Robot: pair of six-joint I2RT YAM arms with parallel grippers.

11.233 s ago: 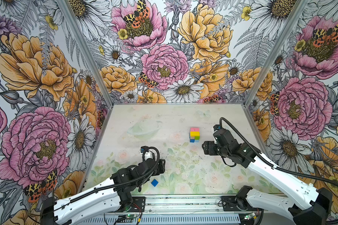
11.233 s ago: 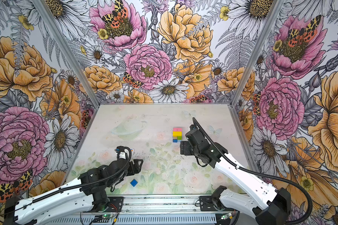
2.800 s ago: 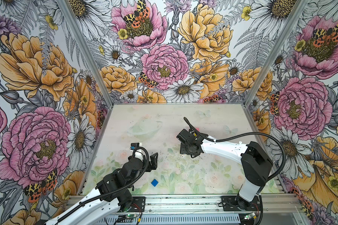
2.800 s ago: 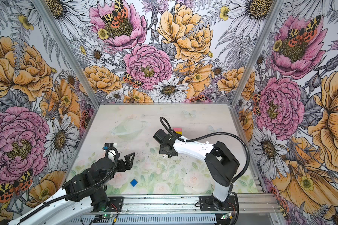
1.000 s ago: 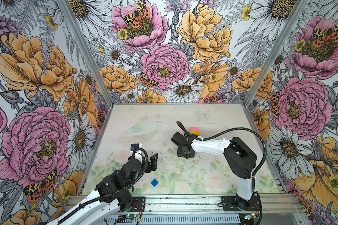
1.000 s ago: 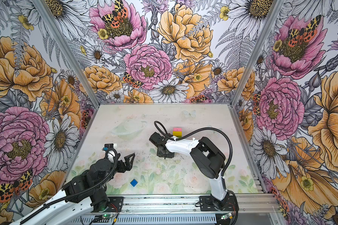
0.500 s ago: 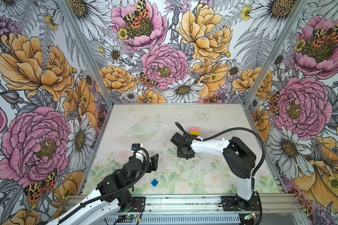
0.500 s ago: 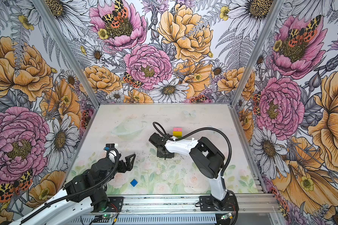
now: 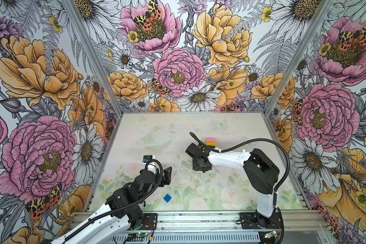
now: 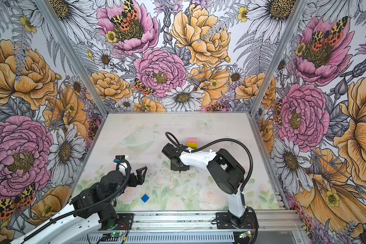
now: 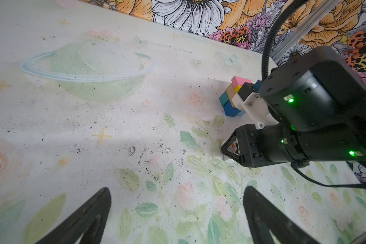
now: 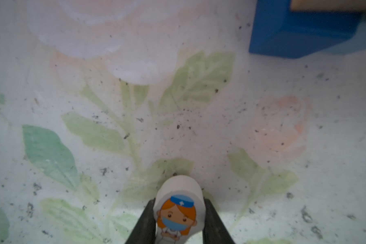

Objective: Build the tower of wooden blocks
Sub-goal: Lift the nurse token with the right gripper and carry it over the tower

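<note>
Left wrist view, left gripper [image 11: 178,190]: jaws wide apart, empty.
Tower [image 11: 230,94]: just beyond my right jaws.
Blue cube [image 9: 167,198]: loose, near left jaws.
White figure [image 12: 179,187]: clamped in right gripper [image 12: 179,213].
Risk: I could clip the close tower lifting out.

In both top views, looking steeply down from high above the front rail [image 9: 199,217] onto the whole table [image 9: 178,126], far off, nearly alike. From the left wrist, low and slanting across the table toward the back wall [image 11: 188,12], with the wood block tower [image 11: 230,95] and the small white figure [image 11: 232,147] at middle range. From the right wrist, very near the tabletop, facing down past the same figure [image 12: 179,211] to the tower's dark blue cube [image 12: 300,31].
</note>
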